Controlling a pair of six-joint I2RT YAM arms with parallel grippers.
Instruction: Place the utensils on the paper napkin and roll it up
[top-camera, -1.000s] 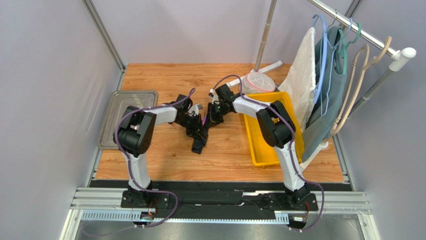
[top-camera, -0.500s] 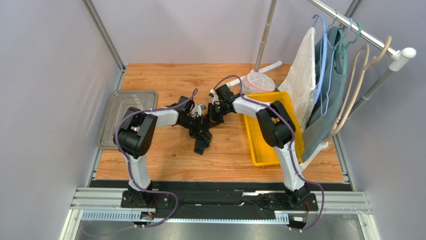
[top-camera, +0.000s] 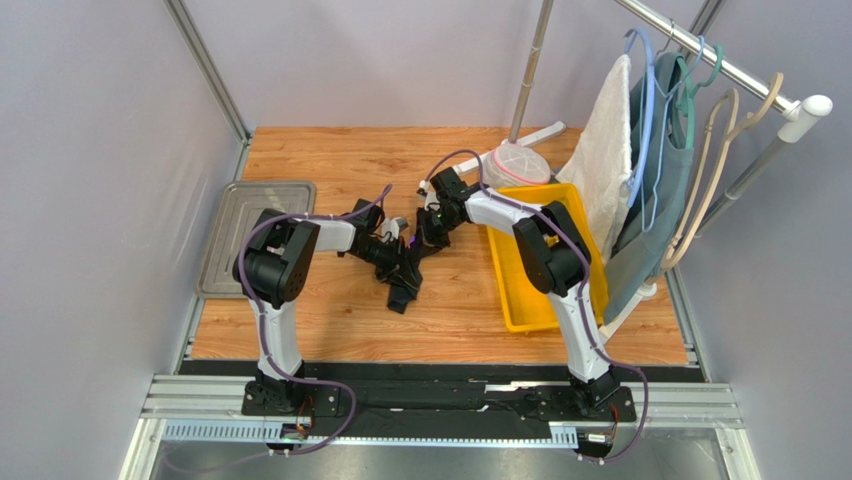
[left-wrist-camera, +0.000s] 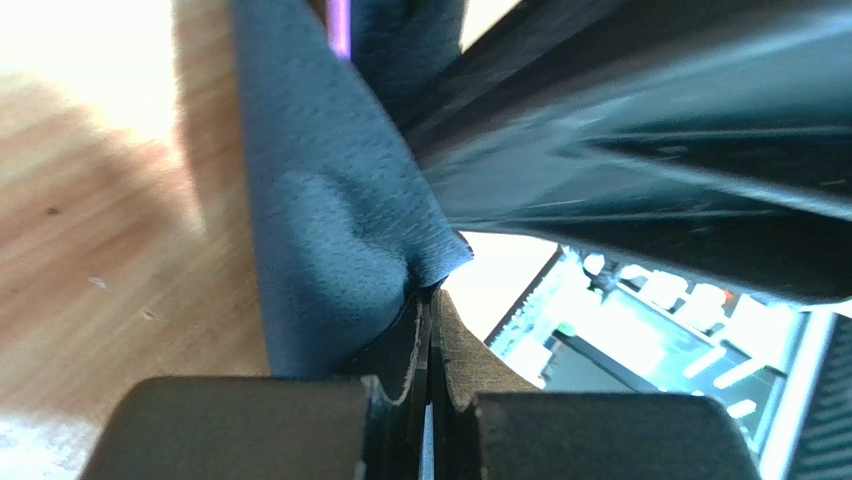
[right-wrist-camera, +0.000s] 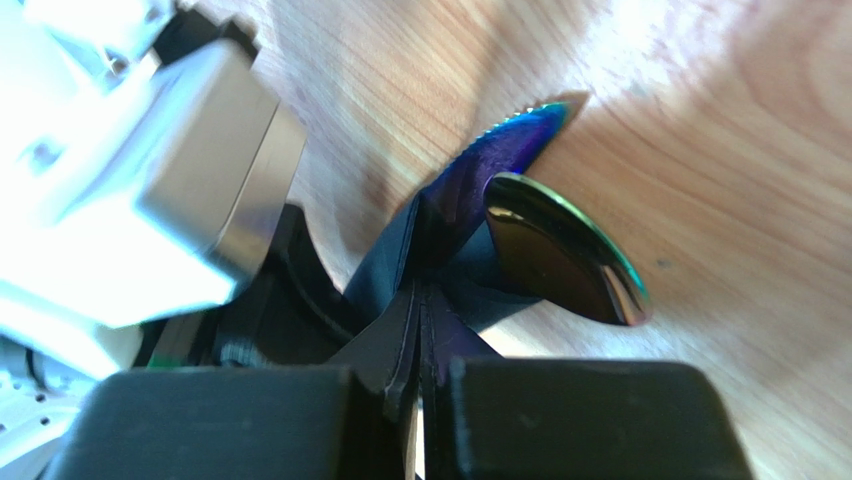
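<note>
My left gripper (left-wrist-camera: 428, 400) and right gripper (right-wrist-camera: 418, 390) clamp thin matte black paper napkin (left-wrist-camera: 320, 230); iridescent metal utensils (right-wrist-camera: 560, 262) protrude at 1 o'clock.

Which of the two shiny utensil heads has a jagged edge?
The purple-blue blade, toothed along its upper edge. The rounded spoon bowl beside it has a smooth rim.

My links (top-camera: 580, 330): white shells, black joints.
My cables (top-camera: 452, 156): purple, looping.
My fingers (right-wrist-camera: 220, 420): matte black blocks.
</note>
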